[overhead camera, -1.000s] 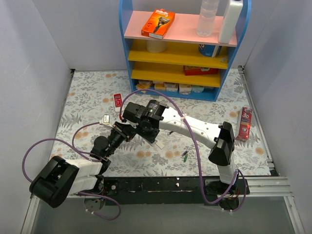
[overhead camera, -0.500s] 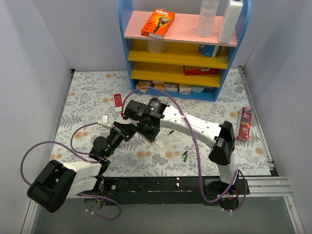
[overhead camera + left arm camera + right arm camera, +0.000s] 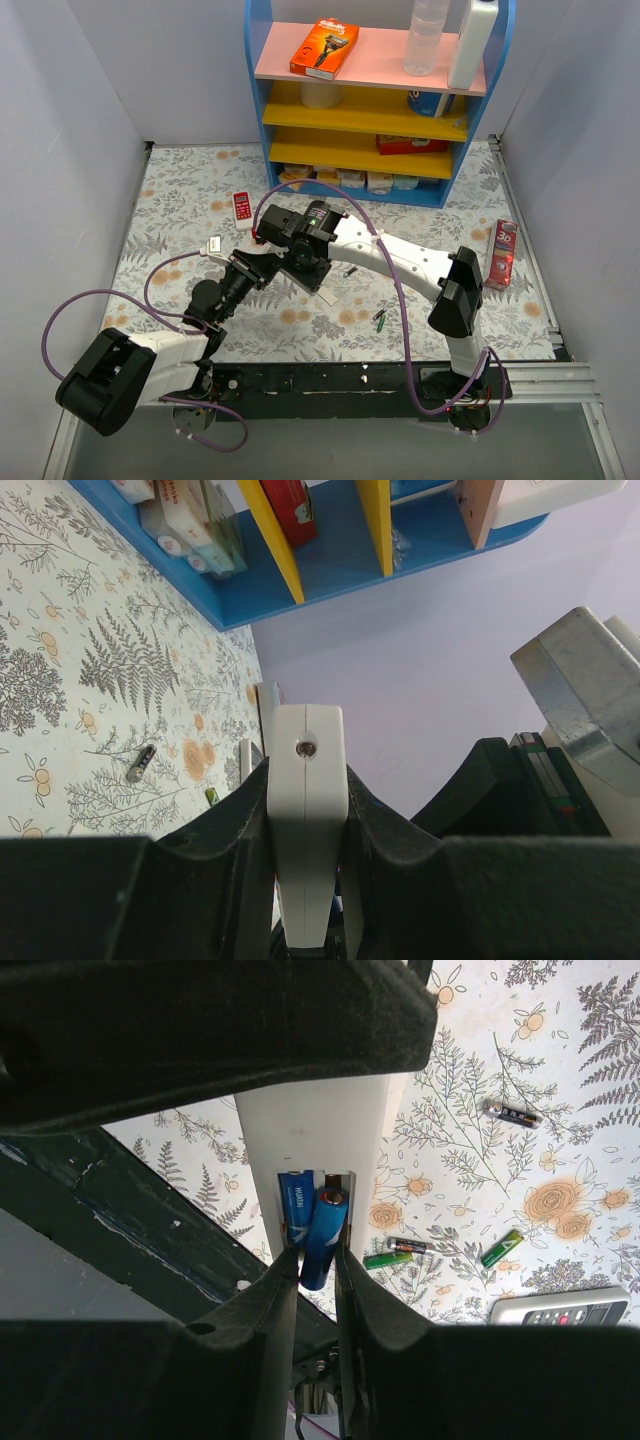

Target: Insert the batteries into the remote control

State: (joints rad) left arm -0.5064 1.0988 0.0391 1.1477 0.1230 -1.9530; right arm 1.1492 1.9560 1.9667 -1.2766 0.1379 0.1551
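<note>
Nudged slightly farther since a second ago. Blue battery (image 3: 322,1238) loose between right gripper's fingers, remote control (image 3: 312,1125) clamped in left gripper (image 3: 307,772). Best pressed flat beside seated battery (image 3: 293,1200).

The slim white remote control (image 3: 306,735) is in plain sight between the left hand's fingers. The blue cylindrical battery (image 3: 326,1220) shows its end between the right hand's fingertips; a pale buttoned remote (image 3: 560,1310) is cropped by the edge.

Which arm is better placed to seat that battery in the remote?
Right: the right gripper is part open around a blue battery at the open compartment of the remote control, beside a seated battery; the left gripper is occupied clamping it.
</note>
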